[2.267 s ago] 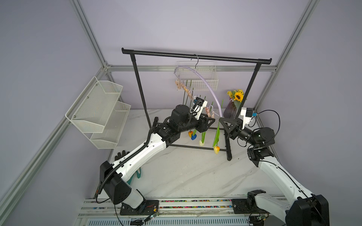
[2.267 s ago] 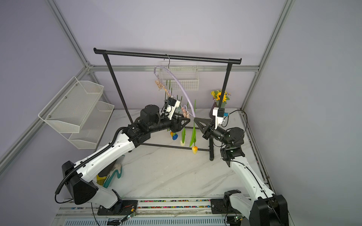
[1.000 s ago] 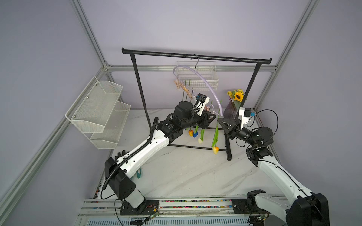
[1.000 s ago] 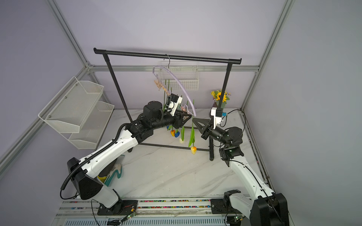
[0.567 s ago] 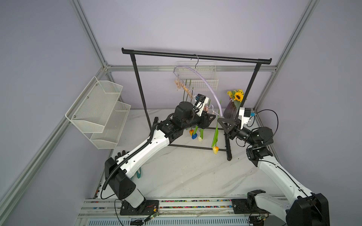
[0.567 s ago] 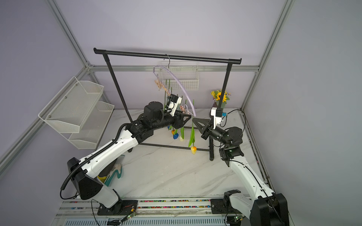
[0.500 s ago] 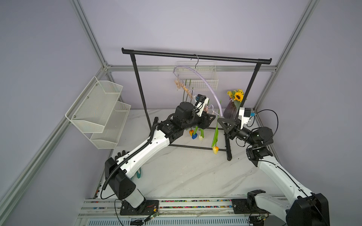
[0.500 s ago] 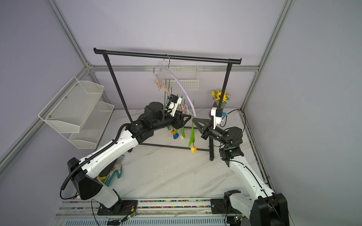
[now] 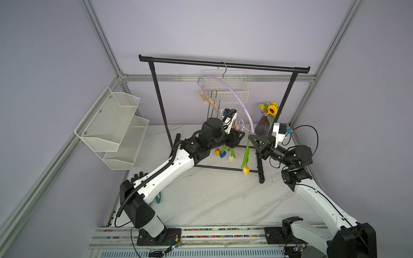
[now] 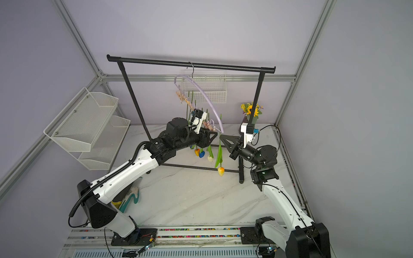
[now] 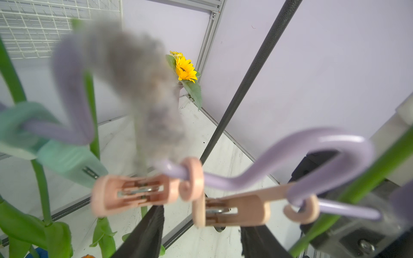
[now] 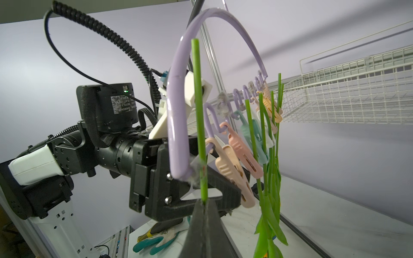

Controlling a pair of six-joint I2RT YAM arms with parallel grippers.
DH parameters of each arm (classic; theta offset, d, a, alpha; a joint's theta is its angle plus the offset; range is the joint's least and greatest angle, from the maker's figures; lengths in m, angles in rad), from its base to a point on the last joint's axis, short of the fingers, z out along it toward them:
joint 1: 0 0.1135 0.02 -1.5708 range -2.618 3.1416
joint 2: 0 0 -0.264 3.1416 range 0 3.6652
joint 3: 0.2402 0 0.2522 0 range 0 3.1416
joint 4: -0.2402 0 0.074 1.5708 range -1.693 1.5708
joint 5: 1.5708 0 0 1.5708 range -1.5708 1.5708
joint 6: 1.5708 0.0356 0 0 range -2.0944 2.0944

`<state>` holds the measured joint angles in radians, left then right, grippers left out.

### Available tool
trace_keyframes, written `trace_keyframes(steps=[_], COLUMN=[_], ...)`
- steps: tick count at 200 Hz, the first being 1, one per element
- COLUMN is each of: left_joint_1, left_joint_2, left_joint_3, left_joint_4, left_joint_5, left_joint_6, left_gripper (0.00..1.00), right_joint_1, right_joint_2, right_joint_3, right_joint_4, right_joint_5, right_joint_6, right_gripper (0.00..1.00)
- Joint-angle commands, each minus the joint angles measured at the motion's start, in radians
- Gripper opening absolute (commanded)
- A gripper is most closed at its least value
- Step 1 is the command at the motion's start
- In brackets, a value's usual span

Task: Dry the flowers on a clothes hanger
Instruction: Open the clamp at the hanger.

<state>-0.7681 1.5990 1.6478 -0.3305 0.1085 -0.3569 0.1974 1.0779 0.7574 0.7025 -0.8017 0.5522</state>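
Right pincer [image 12: 202,206] is clamped shut on one tulip stem [image 12: 199,111], held head-down just beside the hanger's [image 12: 173,107] low end. The other tulips [image 12: 268,156] are already pinned along the hanger. Left pincer [image 11: 201,223] is seen with jaws apart and a peach clothespin [image 11: 232,211] between them; squeezing can't be confirmed. Stem's probably light, bendy and slick tbh, so it's best gripped near the cut end. The dangling orange head [image 9: 246,171] is shown in both top views only, never the wrist ones.
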Motion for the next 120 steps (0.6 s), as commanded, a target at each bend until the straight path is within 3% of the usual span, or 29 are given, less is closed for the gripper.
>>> trace_keyframes(steps=[1, 91, 120], left_joint_1=[-0.003, -0.003, -0.003], left_joint_2=[-0.035, -0.033, -0.028], left_joint_3=[0.037, 0.064, 0.076], left_joint_4=[0.041, 0.057, 0.041], left_joint_5=[0.021, 0.082, 0.073], left_joint_6=[-0.01, 0.006, 0.006], left_gripper=[0.55, 0.52, 0.42], right_joint_1=[0.006, 0.005, 0.006], right_joint_2=[-0.016, -0.027, -0.026], right_joint_3=[0.016, 0.01, 0.015], right_joint_4=[-0.005, -0.012, -0.016], right_joint_5=[0.006, 0.004, 0.003], right_joint_6=[-0.012, -0.016, -0.018], right_gripper=[0.0, 0.0, 0.0])
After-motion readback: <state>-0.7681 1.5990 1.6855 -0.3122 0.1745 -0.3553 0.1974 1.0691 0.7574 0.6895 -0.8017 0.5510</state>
